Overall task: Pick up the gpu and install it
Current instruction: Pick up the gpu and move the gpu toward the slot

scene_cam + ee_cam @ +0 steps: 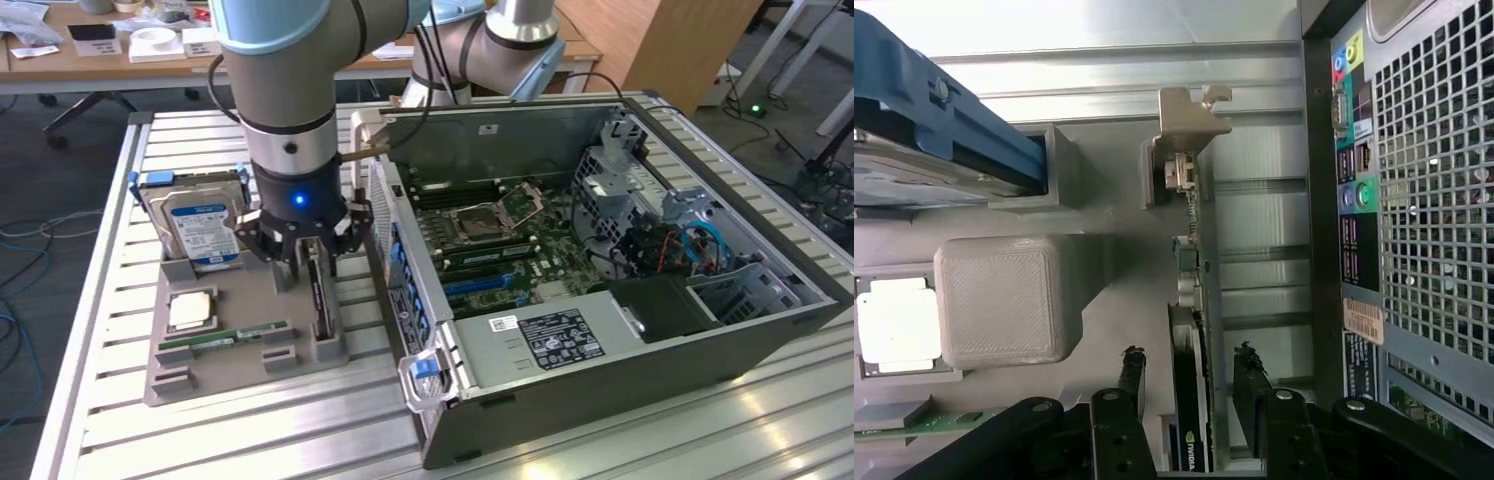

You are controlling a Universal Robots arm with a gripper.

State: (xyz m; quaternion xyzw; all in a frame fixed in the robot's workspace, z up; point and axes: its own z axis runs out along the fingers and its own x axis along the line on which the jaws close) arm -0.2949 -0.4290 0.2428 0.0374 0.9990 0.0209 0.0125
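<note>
The gpu (320, 300) stands on its edge in a slot of the grey holder tray (200, 375), to the exterior view's left of the open computer case (601, 260). It is a thin dark card; its silver bracket (1189, 115) is at the far end in the wrist view. My gripper (314, 262) has come down over the card and is open. In the wrist view the card (1189, 400) runs between my gripper's (1189, 352) two black fingers (1132, 375), one on each side, with a gap to each face.
On the same tray are a blue-labelled hard drive (200, 225) standing upright, a CPU (191, 310) and a green RAM stick (224, 338). The case lies on its side with the motherboard (481, 230) exposed. Its perforated rear panel (1424, 200) is close beside the tray.
</note>
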